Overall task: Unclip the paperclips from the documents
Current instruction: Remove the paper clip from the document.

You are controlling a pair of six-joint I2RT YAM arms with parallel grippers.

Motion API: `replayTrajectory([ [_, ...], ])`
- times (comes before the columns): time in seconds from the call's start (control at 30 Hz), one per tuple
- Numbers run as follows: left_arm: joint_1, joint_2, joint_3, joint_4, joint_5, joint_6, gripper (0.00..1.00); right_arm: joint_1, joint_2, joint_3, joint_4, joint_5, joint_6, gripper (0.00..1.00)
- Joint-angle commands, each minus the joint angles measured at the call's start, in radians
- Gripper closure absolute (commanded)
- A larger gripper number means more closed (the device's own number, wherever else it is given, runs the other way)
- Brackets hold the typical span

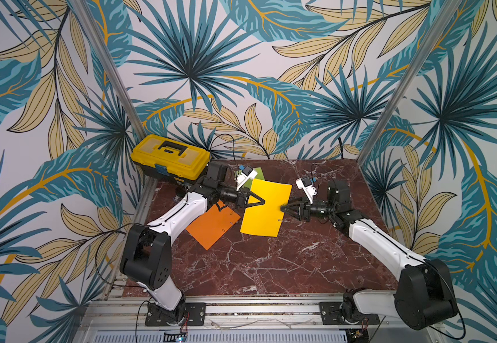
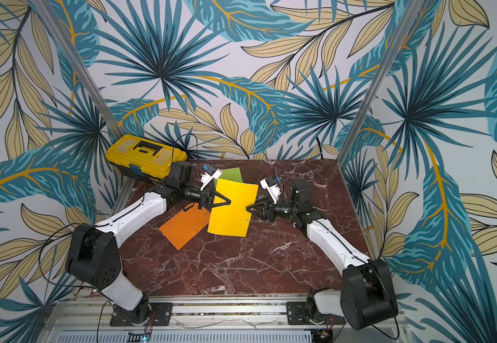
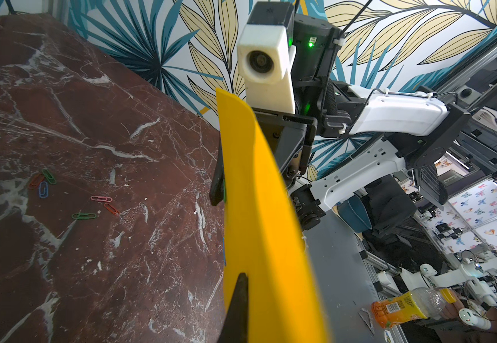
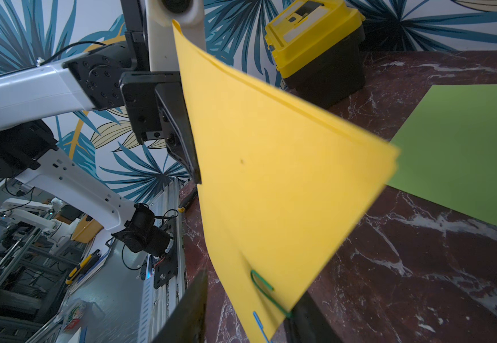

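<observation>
At the far left rear corner, a yellow toolbox (image 1: pixel 170 156) is sitting with its lid closed at the edge of the marble tabletop (image 1: pixel 271 261). Just to its right, the left tool (image 1: pixel 263 202) is reaching in over the sheets, its jaws pressed fully together on the left edge of the golden yellow sheet (image 1: pixel 268 219) and holding it up off the surface. Below that arm, the orange sheet (image 1: pixel 211 225) is lying flat and skewed, with a few small paperclips (image 1: pixel 230 222) showing along its right-hand edge. The lime green sheet (image 4: pixel 461 154) is lying flat farther back, partly hidden behind the lifted yellow one in both top views.

A silvery paperclip (image 1: pixel 279 220) is sitting on the yellow sheet's right edge. Just above it, the right tool (image 1: pixel 282 208) is meeting that same edge, with its jaws standing partly apart on either side of the paper. In the right wrist view, a green paperclip (image 4: pixel 266 292) is gripping the sheet's edge and touching one finger, and a blue paperclip (image 4: pixel 259 325) is sitting just beside it. The left wrist view is showing loose paperclips (image 3: pixel 43 181) lying on bare marble, apart from the sheets.
</observation>
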Motion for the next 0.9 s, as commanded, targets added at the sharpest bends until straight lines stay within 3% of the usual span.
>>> replayTrajectory([
  [0.0, 0.009, -0.027, -0.014, 0.015, 0.009, 0.016, 1.00, -0.002, -0.004, -0.027, 0.027, -0.037, 0.006, 0.62],
  [0.47, 0.018, -0.016, -0.022, 0.015, -0.001, 0.016, 1.00, -0.010, -0.016, -0.031, 0.036, -0.051, 0.014, 0.83],
  [0.87, 0.018, -0.014, -0.023, 0.015, -0.001, 0.022, 1.00, -0.014, -0.012, -0.026, 0.043, -0.062, 0.026, 0.92],
])
